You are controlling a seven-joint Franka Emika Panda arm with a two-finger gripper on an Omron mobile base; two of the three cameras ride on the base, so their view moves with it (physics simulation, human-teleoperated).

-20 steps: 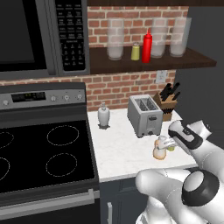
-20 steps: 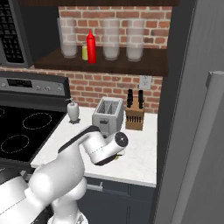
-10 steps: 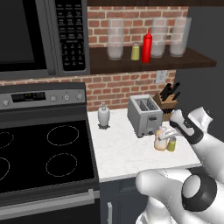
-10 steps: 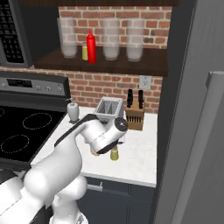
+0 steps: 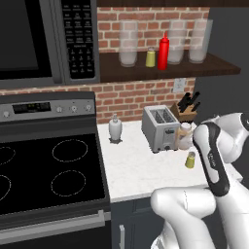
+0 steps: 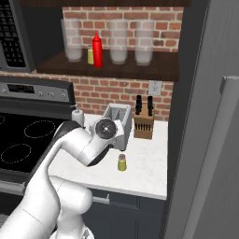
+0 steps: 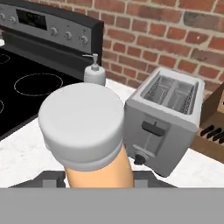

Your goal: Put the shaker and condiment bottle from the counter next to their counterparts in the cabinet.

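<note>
My gripper (image 7: 98,177) is shut on the condiment bottle (image 7: 94,144), an orange-tan bottle whose pale grey cap sits close in the hand view. The left base view shows that bottle (image 5: 185,136) held just off the counter (image 5: 141,177), beside the toaster. The shaker (image 5: 190,159) (image 6: 122,163), deep yellow-olive, stands upright on the white stone to the bottle's right. Up on the cabinet shelf (image 5: 216,70) (image 6: 156,72) stand the counterparts: a red squeeze bottle (image 5: 164,51) (image 6: 97,44) and a pale shaker (image 5: 151,58) (image 6: 90,56).
A silver toaster (image 5: 160,127) (image 7: 168,118) stands right by the held bottle, with a knife block (image 5: 186,108) (image 6: 144,123) behind and a soap dispenser (image 5: 115,127) to the left. Tall glass jars (image 5: 128,44) flank the shelf items. A black stove (image 5: 48,170) lies left, and a fridge (image 6: 210,140) right.
The jaws closed on the condiment bottle, and the arm has lifted it up off the counter beside the toaster. The shaker, earlier hidden behind it, now stands in plain sight.
</note>
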